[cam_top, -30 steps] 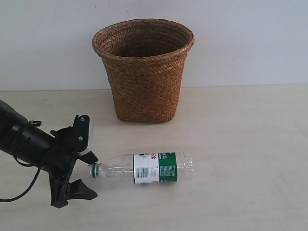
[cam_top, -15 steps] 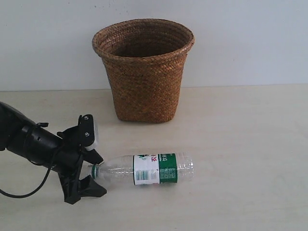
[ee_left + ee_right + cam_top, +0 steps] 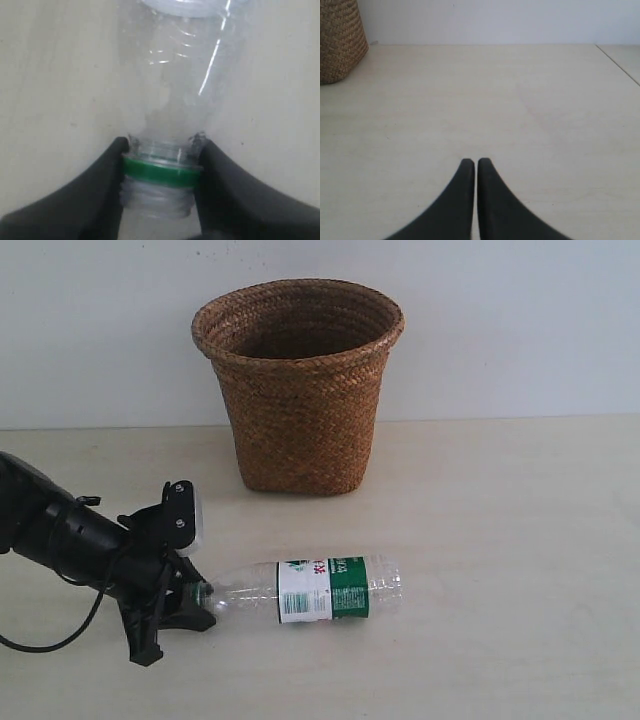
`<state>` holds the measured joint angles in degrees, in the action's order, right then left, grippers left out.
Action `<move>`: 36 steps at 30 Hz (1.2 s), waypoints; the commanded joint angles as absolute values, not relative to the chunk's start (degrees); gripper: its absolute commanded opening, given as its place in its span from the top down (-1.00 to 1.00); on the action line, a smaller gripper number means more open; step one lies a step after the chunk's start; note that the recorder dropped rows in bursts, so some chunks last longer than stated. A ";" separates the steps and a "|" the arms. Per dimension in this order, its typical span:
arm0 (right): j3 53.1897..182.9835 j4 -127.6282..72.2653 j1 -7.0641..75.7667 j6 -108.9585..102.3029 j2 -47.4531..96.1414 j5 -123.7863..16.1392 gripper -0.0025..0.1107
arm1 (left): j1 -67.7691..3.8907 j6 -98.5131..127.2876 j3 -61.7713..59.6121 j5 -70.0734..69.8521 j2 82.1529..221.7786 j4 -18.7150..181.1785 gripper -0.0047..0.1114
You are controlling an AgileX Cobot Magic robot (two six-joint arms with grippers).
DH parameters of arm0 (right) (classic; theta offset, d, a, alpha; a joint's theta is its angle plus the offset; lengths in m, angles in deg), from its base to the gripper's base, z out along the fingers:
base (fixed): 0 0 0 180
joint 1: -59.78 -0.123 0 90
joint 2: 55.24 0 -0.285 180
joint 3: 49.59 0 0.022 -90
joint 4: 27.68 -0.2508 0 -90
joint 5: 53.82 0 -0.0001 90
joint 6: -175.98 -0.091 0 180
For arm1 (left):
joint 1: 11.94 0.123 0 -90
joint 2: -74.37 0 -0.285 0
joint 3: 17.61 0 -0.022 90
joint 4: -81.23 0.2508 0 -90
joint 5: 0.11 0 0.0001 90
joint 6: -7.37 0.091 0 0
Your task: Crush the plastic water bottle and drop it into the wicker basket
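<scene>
Exterior view, bottle: the plastic water bottle (image 3: 310, 590) is lying on its side at the near middle of the table (image 3: 500, 540), neck pointing left. It is well apart from the wicker basket (image 3: 300, 390), which is standing at the far middle.
Exterior view, pincer: the left gripper (image 3: 193, 592) is reaching in from the left and pinching the bottle's neck.
Exterior view, room: the pale, smooth tabletop is meeting a plain white wall (image 3: 520, 330).
Left wrist view, grip: both black fingers (image 3: 107, 170) are pressing on the neck at the green neck ring (image 3: 160, 171).
Left wrist view, hazard: judging by this hold on the narrow, stiff neck, the long clear body is likely to swing or slip free, and squeezing here is crushing nothing.
Right wrist view, pincer: the right gripper (image 3: 475, 162) is hanging over bare table, fingers together and holding nothing.
Right wrist view, hazard: a one-handed crush is looking unlikely, and the basket's tall rim may be catching a dangling bottle.
</scene>
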<state>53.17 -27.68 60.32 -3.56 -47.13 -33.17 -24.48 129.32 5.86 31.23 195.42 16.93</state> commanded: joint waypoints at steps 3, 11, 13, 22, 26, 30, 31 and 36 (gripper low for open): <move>53.19 -27.68 60.45 -3.67 -47.45 -33.39 0.96 | -24.69 129.57 5.62 31.00 195.52 16.81 0.85; 53.19 -27.68 60.45 -3.67 -47.45 -33.39 0.96 | -24.69 129.57 5.62 31.00 195.52 16.81 0.85; 53.19 -27.68 60.45 -3.54 -47.45 -33.39 0.96 | -24.69 129.57 5.62 31.00 195.52 16.81 0.85; 53.19 -21.72 60.45 -1.46 -47.45 -43.61 0.96 | -24.56 129.57 5.62 31.00 195.52 16.81 0.85; 53.19 -21.72 60.45 -1.46 -47.45 -53.13 0.96 | -24.57 129.57 5.72 31.17 195.52 16.81 0.85; 53.19 -21.72 60.45 -2.17 -47.45 -68.16 0.96 | -24.57 129.57 5.73 30.69 195.52 16.81 0.85; 53.19 -21.94 60.45 -4.02 -47.45 -72.15 0.96 | -24.57 129.57 5.73 30.69 195.52 16.81 0.85; 53.19 -21.94 60.32 -40.37 -47.45 -90.79 0.96 | -24.57 129.57 5.73 30.69 195.52 16.81 0.85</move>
